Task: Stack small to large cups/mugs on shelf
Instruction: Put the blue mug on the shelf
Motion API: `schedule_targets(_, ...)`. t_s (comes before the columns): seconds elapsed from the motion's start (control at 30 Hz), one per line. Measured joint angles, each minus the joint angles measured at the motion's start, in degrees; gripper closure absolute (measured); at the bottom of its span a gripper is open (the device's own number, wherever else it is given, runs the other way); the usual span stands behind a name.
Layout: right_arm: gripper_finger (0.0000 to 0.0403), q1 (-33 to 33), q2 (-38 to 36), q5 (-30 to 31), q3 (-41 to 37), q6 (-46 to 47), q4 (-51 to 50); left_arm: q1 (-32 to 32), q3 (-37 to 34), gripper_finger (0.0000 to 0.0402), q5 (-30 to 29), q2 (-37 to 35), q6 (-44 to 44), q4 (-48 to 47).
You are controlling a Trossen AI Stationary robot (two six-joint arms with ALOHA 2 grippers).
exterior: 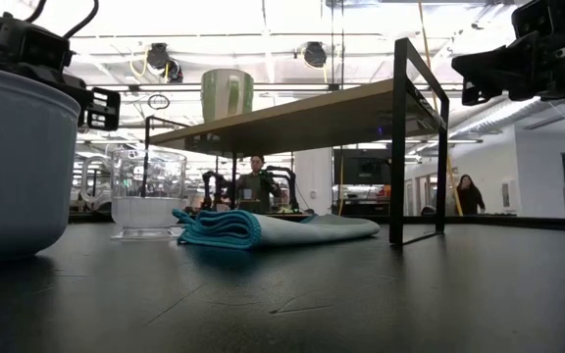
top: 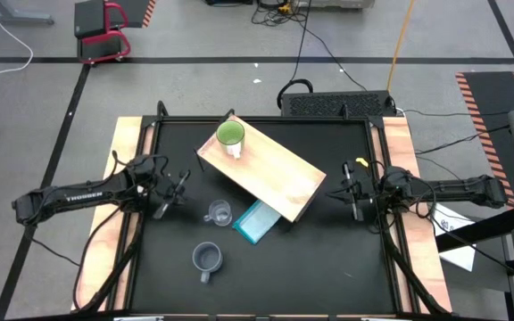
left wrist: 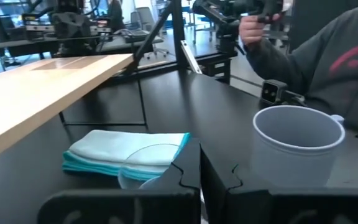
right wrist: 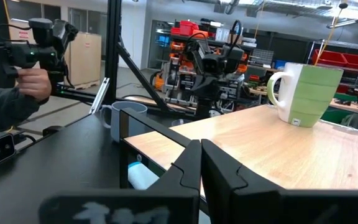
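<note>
Left pincer (top: 161, 203) closed, empty, beside shelf (top: 279, 174); right pincer (top: 353, 200) same. Green mug (top: 230, 135) on shelf; glass cup (top: 219, 213), grey mug (top: 206, 258) on worktop (top: 328, 259). Low view: cloth (exterior: 263, 228) maybe under shelf.

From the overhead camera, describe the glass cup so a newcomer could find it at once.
Start at the wooden shelf lying slantwise across the black table. Just off its front edge, beside the folded blue cloth, stands the glass cup. It is the only see-through one: the green mug sits on top of the shelf and the grey mug is solid, nearer the table's front.
</note>
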Motion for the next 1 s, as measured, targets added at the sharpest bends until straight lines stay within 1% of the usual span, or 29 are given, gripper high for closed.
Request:
schedule_targets(0.43,0.0403,0.0,0.0,0.0,0.0,0.2,0.0,-4.0,0.0,0.0401,-3.3,0.0,1.2,-0.2)
schedule_targets(0.6,0.0403,0.0,0.0,0.0,0.0,0.2,0.0,-6.7,0.0,0.0401,-3.7,0.0,0.7,-0.2)
schedule_targets(0.77,0.0403,0.0,0.0,0.0,0.0,0.2,0.0,-11.1,0.0,0.0401,-10.0,0.0,-2.3,0.0)
schedule_targets(0.9,0.0403,0.0,0.0,0.0,0.0,0.2,0.0,-14.8,0.0,0.0401,-12.3,0.0,-2.7,0.6)
schedule_targets(1.0,0.0403,0.0,0.0,0.0,0.0,0.2,-0.3,-17.2,0.0,0.0401,-16.3,0.0,-4.7,1.6)
